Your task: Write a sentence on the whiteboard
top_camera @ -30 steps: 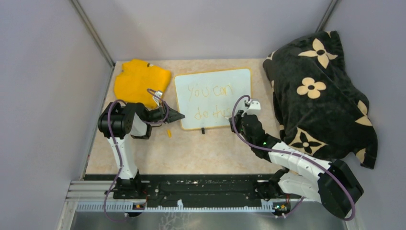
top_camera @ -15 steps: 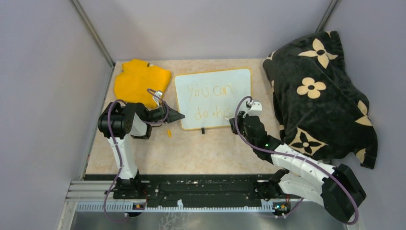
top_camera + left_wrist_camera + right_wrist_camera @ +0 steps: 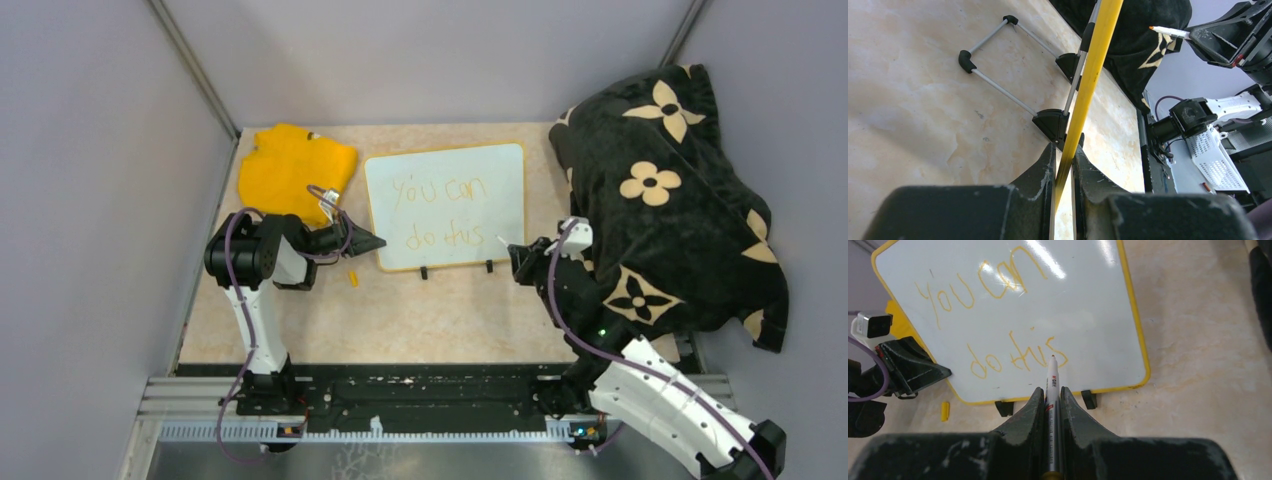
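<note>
Yellow-orange sentence [image 3: 1020,356] looks complete on the whiteboard [image 3: 1088,315] at the counter's [image 3: 420,320] 12 o'clock, so the right tool [image 3: 1050,391], pinching the marker [image 3: 1052,377], should lift clear without smearing while the left tool [image 3: 1064,146] pinches the rim.

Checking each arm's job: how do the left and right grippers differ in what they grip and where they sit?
The left gripper is shut on the yellow rim of the whiteboard at its near left corner; the right gripper is shut on a white marker. The left gripper touches the board; the right gripper sits off its near right corner, marker tip apparently clear of it. Both are clamped on something thin.
</note>
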You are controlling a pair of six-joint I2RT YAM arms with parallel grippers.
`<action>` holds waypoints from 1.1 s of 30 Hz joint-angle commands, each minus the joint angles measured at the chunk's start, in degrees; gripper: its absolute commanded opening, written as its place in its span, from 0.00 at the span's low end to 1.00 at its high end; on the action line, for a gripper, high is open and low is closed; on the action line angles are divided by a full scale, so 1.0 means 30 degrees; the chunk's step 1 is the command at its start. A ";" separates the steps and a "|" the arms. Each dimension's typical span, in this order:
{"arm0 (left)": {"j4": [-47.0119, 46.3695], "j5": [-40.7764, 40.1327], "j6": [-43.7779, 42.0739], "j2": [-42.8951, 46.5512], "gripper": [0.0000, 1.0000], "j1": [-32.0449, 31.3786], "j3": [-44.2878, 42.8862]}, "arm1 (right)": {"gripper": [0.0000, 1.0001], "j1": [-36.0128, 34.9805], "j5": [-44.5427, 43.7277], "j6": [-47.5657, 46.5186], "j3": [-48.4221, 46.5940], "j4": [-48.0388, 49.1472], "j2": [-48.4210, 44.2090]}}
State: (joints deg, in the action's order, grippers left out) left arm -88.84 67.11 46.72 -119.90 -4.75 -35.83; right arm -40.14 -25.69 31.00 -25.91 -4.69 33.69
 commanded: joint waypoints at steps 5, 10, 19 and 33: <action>-0.1500 -0.0418 0.0133 -0.0618 0.00 -0.0027 -0.0066 | 0.00 -0.0078 -0.2737 0.0105 0.0657 -0.1736 -0.0754; -0.1471 -0.0401 0.0130 -0.0615 0.00 -0.0027 -0.0076 | 0.00 -0.0081 -0.2584 0.0142 0.1411 0.0415 0.0131; -0.1473 -0.0360 0.0167 -0.0651 0.00 -0.0027 -0.0121 | 0.00 -0.0124 -0.2166 -0.0547 0.1826 0.3752 0.1737; -0.1428 -0.0316 0.0165 -0.0649 0.00 -0.0027 -0.0155 | 0.00 -0.0985 -0.3263 -0.2095 0.0318 0.5313 0.4295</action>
State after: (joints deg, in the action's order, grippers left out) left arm -88.84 67.13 46.74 -119.90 -4.75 -35.86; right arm -42.61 -33.58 25.96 -21.56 7.35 45.63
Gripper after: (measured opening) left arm 0.179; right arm 0.111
